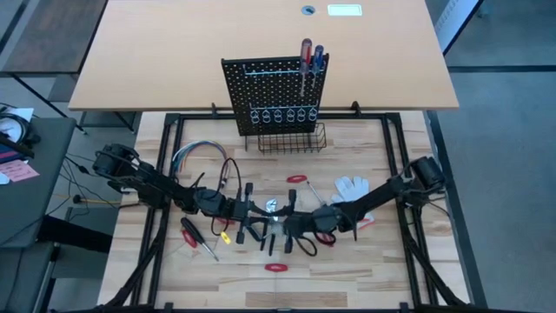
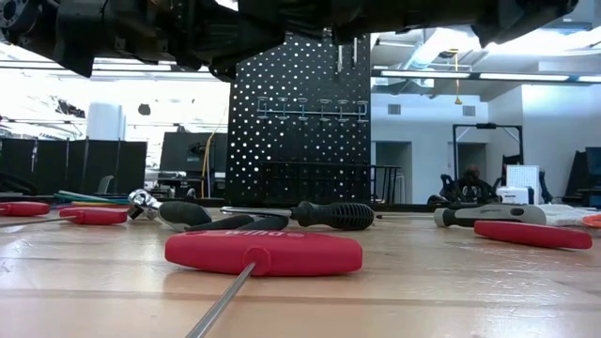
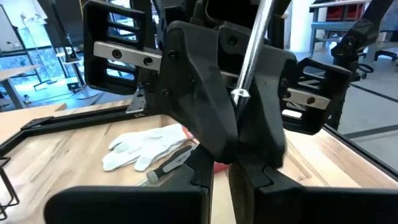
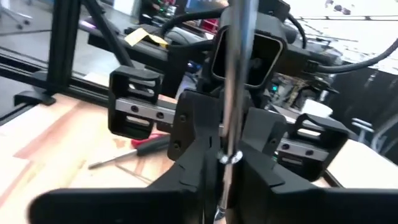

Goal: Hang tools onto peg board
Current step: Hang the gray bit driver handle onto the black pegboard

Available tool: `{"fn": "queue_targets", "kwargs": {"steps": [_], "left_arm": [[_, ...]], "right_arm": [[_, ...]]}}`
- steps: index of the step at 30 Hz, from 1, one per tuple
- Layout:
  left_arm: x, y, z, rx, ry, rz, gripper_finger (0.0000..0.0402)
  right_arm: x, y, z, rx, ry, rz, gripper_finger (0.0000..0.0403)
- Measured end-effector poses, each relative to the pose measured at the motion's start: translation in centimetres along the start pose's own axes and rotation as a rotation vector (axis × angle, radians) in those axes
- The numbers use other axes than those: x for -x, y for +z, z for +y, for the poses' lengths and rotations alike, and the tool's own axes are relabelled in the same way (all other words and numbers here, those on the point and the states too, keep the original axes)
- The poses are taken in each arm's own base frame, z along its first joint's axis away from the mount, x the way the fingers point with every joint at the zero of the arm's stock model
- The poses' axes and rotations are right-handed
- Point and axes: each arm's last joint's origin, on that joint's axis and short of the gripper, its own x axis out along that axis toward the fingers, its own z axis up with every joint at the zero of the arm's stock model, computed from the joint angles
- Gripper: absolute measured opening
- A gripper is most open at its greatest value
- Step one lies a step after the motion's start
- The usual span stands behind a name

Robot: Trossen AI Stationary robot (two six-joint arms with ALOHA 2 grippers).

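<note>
Left hand (image 1: 254, 219) pinching silvery wrench (image 1: 272, 207) | right hand (image 1: 285, 228) pinching same wrench | arms stretched low, meeting mid-table

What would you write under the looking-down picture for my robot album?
Both end effectors, left and right, meet over scattered tools, with two screwdrivers already on the peg board.

My wooden desk (image 1: 365, 269) carries scattered screwdrivers (image 1: 199, 239), a white glove (image 1: 352, 186), coloured cables (image 1: 193, 154) and, apparently, the peg board (image 1: 274, 93).

No legible text or labels
</note>
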Motion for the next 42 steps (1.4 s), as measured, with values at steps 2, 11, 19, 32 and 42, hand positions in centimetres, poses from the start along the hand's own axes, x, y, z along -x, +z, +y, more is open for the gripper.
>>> {"fn": "queue_targets", "kwargs": {"steps": [2, 11, 19, 32, 42], "left_arm": [[0.0, 0.0, -0.1, -0.009, 0.001, -0.001, 0.0016], [-0.1, 0.0, 0.1, -0.011, 0.034, 0.013, 0.0023], [0.0, -1.2, 0.6, -0.039, 0.096, 0.139, 0.0124], [1.2, 2.2, 2.4, -0.101, 0.214, 0.023, 0.0136], [0.2, 2.9, 5.2, -0.028, 0.127, -0.047, 0.0206]], "right_arm": [[0.1, 0.1, 0.2, 0.0, -0.027, 0.007, 0.005], [0.7, 0.8, 0.0, -0.025, -0.075, 0.057, 0.0027], [2.9, 3.7, -5.3, -0.259, -0.164, 0.224, 0.0027], [3.4, 0.9, -7.1, -0.489, -0.061, 0.511, 0.0026], [-0.4, 0.7, -5.5, -0.36, -0.024, 0.56, 0.0027]]}}
